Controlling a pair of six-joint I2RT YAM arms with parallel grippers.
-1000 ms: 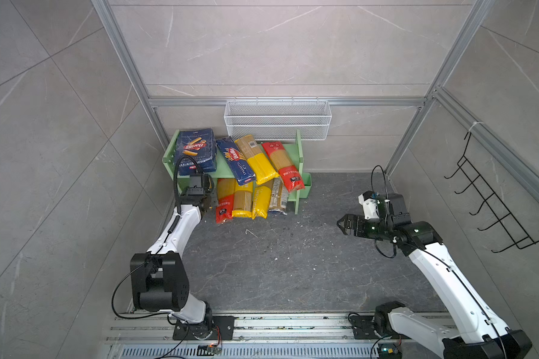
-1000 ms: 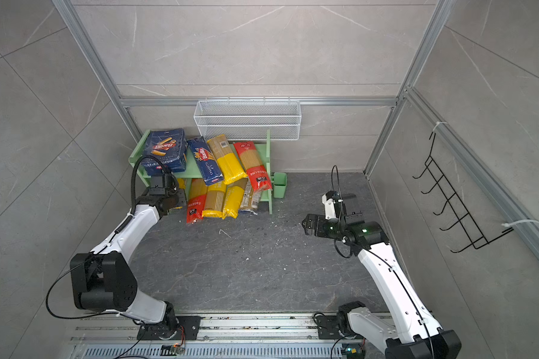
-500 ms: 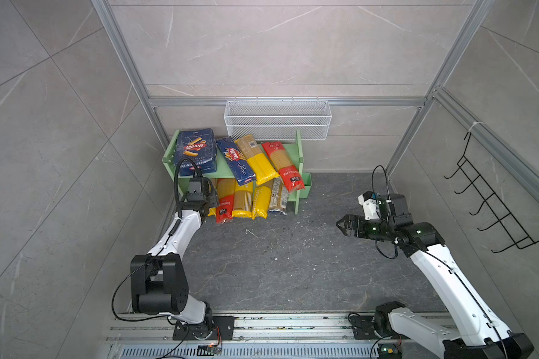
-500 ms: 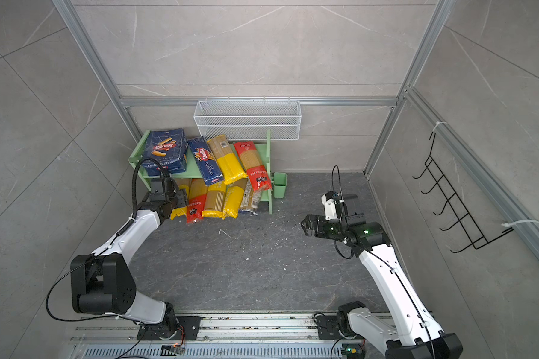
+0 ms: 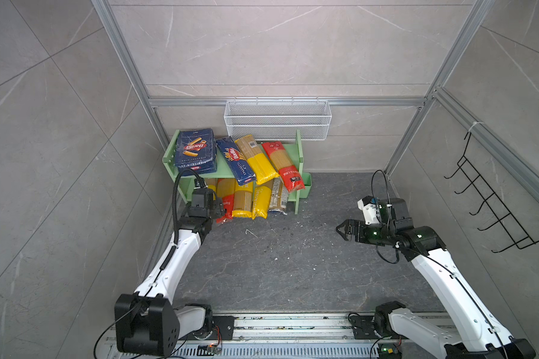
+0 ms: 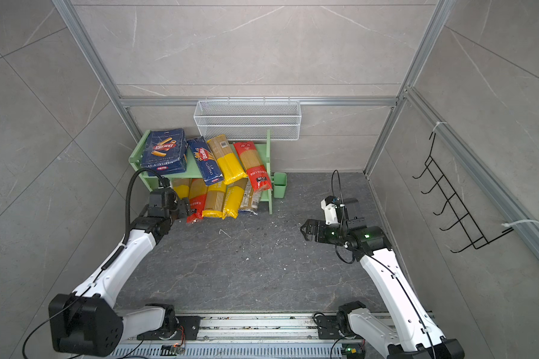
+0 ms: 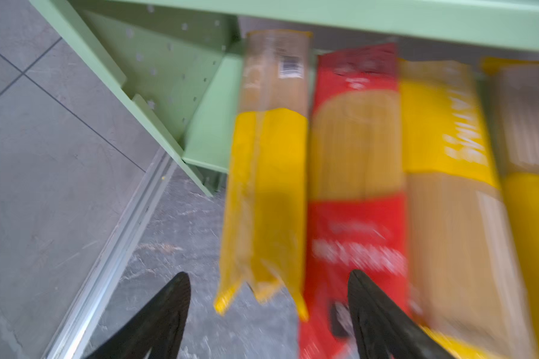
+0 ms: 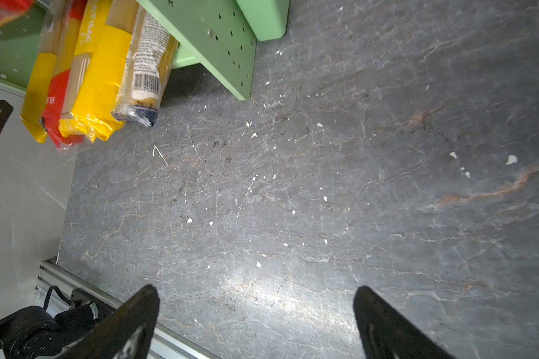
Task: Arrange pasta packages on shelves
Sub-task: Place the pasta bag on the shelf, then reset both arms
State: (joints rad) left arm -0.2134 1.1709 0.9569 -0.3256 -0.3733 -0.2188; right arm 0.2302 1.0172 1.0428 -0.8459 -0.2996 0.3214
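Observation:
The pale green shelves (image 5: 222, 169) stand at the back left. On the top board lie dark blue Barilla boxes (image 5: 195, 150), a blue spaghetti pack (image 5: 235, 160), a yellow bag (image 5: 257, 158) and a red bag (image 5: 283, 164). Several spaghetti bags (image 5: 246, 199) stick out of the lower tier onto the floor. My left gripper (image 7: 268, 275) is open in front of the lower tier. The end of a yellow-ended bag (image 7: 265, 192) lies loose between its fingers, with a red bag (image 7: 355, 174) beside it. My right gripper (image 5: 339, 230) hangs open over bare floor (image 8: 262, 202), far right of the shelves.
A white wire mesh basket (image 5: 277, 119) hangs on the back wall just above the shelves. A black hook rack (image 5: 492, 205) is on the right wall. A green side cup (image 5: 305, 186) hangs on the shelf's right panel. White crumbs dot the dark floor (image 5: 280, 248).
My left gripper has opened, let go of the yellow-ended bag at the lower tier and drawn back a little toward the front. The right arm has not moved.

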